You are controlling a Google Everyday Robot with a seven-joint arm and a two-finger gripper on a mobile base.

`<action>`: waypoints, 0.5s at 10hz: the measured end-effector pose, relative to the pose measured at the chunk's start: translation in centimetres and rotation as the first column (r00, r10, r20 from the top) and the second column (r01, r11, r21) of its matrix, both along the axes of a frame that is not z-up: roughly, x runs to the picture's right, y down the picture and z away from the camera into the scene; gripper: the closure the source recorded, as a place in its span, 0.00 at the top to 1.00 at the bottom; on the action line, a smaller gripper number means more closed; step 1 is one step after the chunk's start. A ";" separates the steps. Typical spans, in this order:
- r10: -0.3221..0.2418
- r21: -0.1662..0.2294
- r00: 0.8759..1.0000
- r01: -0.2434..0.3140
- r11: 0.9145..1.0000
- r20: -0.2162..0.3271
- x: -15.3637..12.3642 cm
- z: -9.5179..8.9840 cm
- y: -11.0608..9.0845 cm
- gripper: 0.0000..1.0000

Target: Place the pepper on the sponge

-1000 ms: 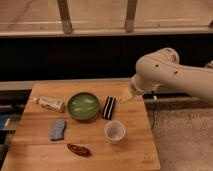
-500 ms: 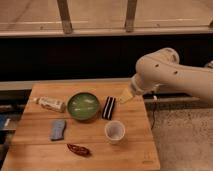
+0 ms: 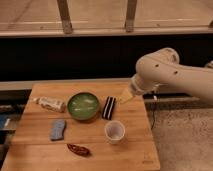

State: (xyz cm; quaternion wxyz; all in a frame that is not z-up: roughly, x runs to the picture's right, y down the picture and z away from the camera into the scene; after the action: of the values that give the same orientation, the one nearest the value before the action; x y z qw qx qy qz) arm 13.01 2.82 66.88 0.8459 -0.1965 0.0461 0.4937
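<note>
A small dark red pepper (image 3: 78, 149) lies on the wooden table (image 3: 35, 155) near its front edge. The blue-grey sponge (image 3: 58, 129) lies flat a little behind and left of the pepper, apart from it. My gripper (image 3: 125, 96) hangs above the table's back right part, just right of the striped block, far from both pepper and sponge. It holds nothing that I can see.
A green bowl (image 3: 83, 105) sits mid-table, with a black-and-white striped block (image 3: 108, 107) to its right and a white cup (image 3: 114, 132) in front of the block. A white bottle (image 3: 50, 104) lies on its side at the back left. The table's right edge drops to grey floor.
</note>
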 end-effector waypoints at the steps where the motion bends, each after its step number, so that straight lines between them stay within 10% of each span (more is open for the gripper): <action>1: 0.000 0.000 1.000 0.000 1.000 0.000 0.0 0.0 0.0 0.80; 5: -0.033 -0.012 0.999 0.033 0.999 0.023 -0.5 -0.3 -0.4 0.80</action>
State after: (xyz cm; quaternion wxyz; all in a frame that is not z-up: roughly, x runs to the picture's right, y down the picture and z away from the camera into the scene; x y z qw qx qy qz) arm 12.56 2.42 66.56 0.8530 -0.2067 0.0429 0.4773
